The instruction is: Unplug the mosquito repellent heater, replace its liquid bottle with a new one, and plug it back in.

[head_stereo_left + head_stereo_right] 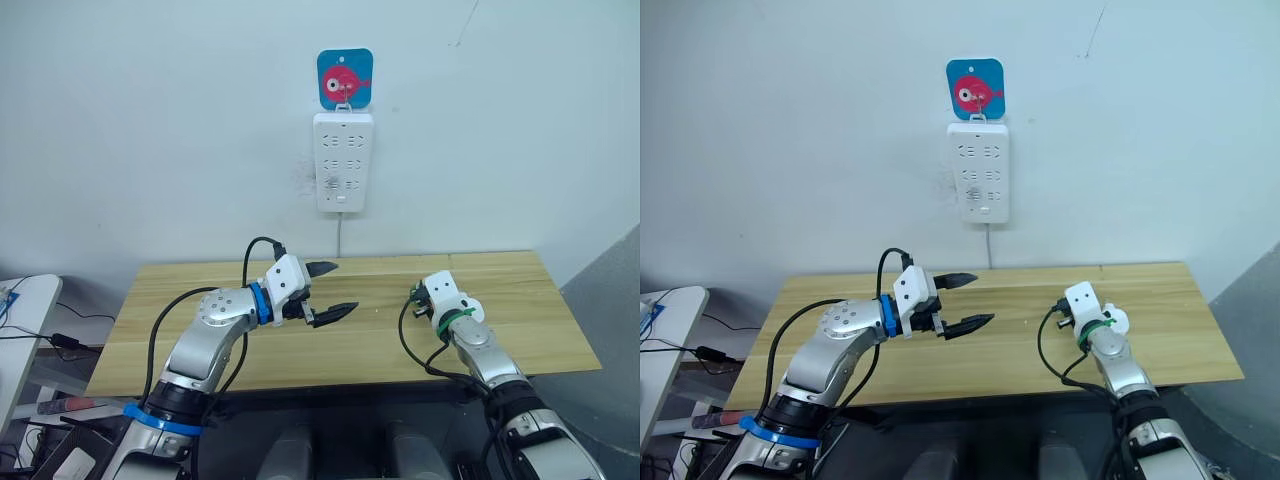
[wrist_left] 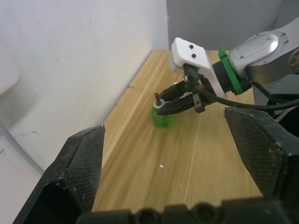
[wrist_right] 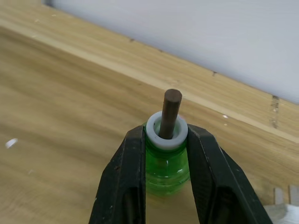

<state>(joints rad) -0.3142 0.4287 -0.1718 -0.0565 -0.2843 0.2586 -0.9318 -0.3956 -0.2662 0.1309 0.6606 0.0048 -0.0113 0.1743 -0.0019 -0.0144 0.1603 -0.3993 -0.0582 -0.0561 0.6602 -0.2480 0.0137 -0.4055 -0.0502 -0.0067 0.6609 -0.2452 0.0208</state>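
1. Liquid bottle (image 3: pixel 167 161): a small green bottle with a white collar and a dark wick standing up from it is being held upright on the wooden table (image 1: pixel 520 300), toward the table's right part, not far from its wall-side edge.
2. Right gripper (image 3: pixel 167 154): its two black fingers are being pressed against opposite sides of the bottle's neck, just below the white collar, so the bottle is being clamped. In the left wrist view the same grip is being shown from the side, with the bottle's base (image 2: pixel 162 120) appearing to touch the table.
3. Left gripper (image 1: pixel 330 290): it is being held above the middle of the table, well apart from the bottle, with its fingers spread wide and nothing between them.
4. Power strip (image 1: pixel 343 160): a tall white strip is hanging on the wall above the table's far edge, its cord running down behind the table; nothing is being seen plugged into it.
5. Blue card (image 1: pixel 345 78): a blue square with a pink figure is being displayed directly above the power strip.
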